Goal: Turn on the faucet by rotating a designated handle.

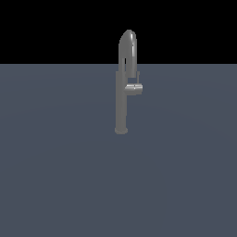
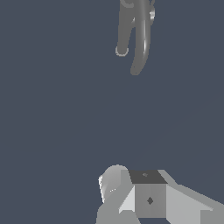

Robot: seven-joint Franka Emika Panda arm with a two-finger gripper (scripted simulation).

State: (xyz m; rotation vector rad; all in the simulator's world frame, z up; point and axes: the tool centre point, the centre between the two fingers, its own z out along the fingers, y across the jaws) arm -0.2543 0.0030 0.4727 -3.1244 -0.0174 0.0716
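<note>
The faucet (image 1: 121, 104) is a tall slim grey column on a small round base, with a rounded arched spout at the top. It stands upright on the dark grey-blue floor. The handle (image 1: 134, 88) is a short stubby lever sticking out sideways toward the exterior view's right, at about the column's mid-height. In the wrist view the faucet (image 2: 141, 39) shows from above at a distance, and I cannot pick out the handle there. My gripper's fingers show at the bottom of the wrist view, and the arm is absent from the exterior view.
A pale grey blocky part of my own arm (image 2: 148, 199) fills the lower edge of the wrist view. The flat dark grey-blue floor (image 1: 60, 176) spreads around the faucet, with a black background beyond it.
</note>
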